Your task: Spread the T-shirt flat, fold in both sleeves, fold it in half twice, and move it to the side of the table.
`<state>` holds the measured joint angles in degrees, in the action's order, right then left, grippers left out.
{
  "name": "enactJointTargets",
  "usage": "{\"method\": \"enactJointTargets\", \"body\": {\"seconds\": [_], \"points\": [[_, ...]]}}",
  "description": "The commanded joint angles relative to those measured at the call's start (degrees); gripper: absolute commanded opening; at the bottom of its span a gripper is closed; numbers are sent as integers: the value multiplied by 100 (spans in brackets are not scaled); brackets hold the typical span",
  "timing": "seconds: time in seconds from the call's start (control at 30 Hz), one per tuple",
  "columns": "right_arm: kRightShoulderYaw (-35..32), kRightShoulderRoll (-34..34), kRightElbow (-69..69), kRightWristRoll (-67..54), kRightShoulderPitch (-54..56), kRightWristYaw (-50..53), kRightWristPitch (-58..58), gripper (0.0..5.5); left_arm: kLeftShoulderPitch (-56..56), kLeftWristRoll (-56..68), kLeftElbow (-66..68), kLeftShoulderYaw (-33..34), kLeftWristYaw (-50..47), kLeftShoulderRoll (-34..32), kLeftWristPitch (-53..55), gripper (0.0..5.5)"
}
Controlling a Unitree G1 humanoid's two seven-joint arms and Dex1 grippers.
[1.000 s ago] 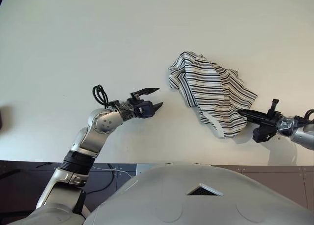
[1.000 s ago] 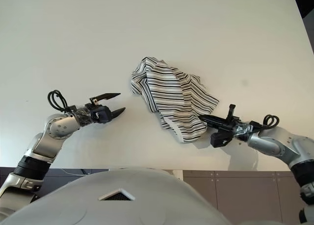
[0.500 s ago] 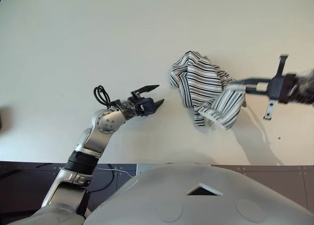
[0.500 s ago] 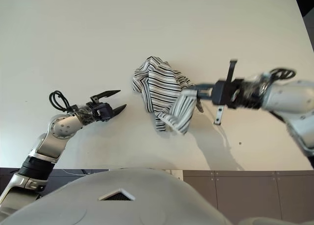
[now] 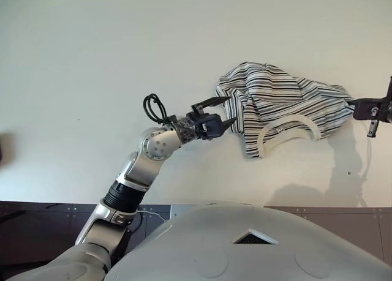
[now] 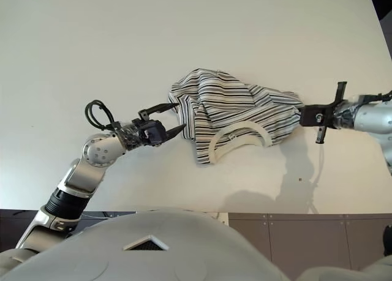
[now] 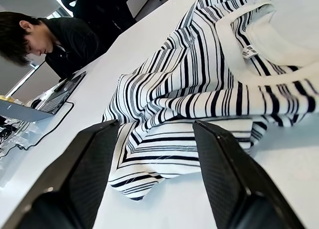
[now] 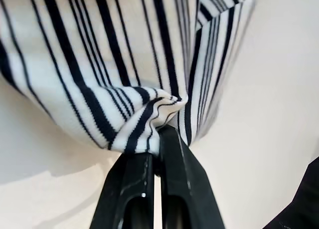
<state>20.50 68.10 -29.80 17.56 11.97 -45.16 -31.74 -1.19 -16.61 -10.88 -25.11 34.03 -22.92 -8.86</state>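
A black-and-white striped T-shirt point(image 5: 278, 103) lies bunched on the white table point(image 5: 92, 60), its white collar point(image 5: 288, 129) facing up near the front. My right gripper point(image 6: 304, 115) is shut on the shirt's right edge and holds it stretched out to the right; in the right wrist view the fabric point(image 8: 144, 89) is pinched between the fingers point(image 8: 130, 181). My left gripper point(image 5: 220, 111) is open at the shirt's left edge, its fingertips just reaching the cloth. In the left wrist view the two fingers point(image 7: 94, 154) frame the crumpled hem point(image 7: 149, 159).
The table stretches far to the left and back with bare surface. Its front edge point(image 5: 61, 201) runs just below my arms. In the left wrist view a laptop point(image 7: 60, 92) with a cable lies on the table beyond the shirt.
My right gripper has lifted the shirt's corner and drawn it out to the right, stretching the shirt wider. My left gripper has moved right, up to the shirt's left edge.
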Motion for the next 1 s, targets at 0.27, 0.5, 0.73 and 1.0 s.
{"method": "enactJointTargets", "body": {"seconds": [0.27, 0.5, 0.73, 1.0], "points": [[-179, -222, -88, 171, -16, -13, -590, 14, 772, -227, 1088, -436, -110, 480, -289, 275], [-418, -304, 445, -147, -247, -250, -369, 14, 1271, -365, 1594, -576, -79, 688, -332, 275], [-848, -375, 1697, -1141, -412, -722, 10, 14, 1273, -366, 1454, -670, 477, 408, 35, 275], [-1261, -252, 2476, -1705, -364, -1225, 564, 14, 1108, -587, 1358, -844, 562, 252, 201, 275]]}}
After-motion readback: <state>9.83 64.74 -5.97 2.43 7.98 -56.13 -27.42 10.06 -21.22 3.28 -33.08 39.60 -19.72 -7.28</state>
